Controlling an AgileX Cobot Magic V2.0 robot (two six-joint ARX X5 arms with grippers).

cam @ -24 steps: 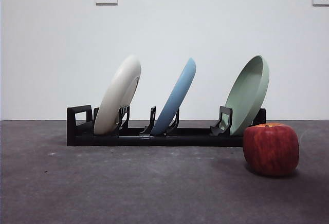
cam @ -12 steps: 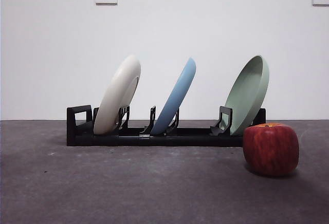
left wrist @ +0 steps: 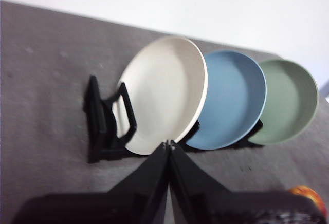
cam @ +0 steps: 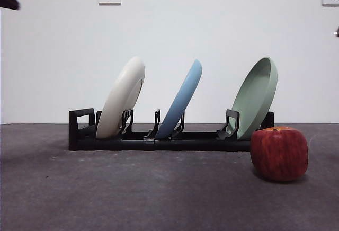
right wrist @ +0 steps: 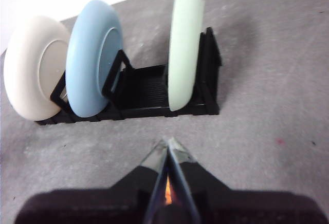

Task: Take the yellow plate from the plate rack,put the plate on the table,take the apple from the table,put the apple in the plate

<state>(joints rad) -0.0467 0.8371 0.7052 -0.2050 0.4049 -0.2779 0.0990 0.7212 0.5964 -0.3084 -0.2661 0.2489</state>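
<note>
Dark grey matte mottled bench [cam: 132,194] carries long low black slotted plate rack [cam: 159,142] toward back; deep red blocky apple [cam: 279,154] sits just before rack's right end

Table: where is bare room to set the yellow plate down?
The table is bare in front of the plate rack, from under the yellow plate across to the apple. It is crowded at the rack's green-plate end, where the apple sits close.

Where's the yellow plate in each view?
Front view: yellow plate is leftmost in the plate rack, by its loop handle.
Left wrist view: yellow plate, face showing, beside the blue plate.
Right wrist view: yellow plate, back showing.
Shared landmark: blue plate.
</note>
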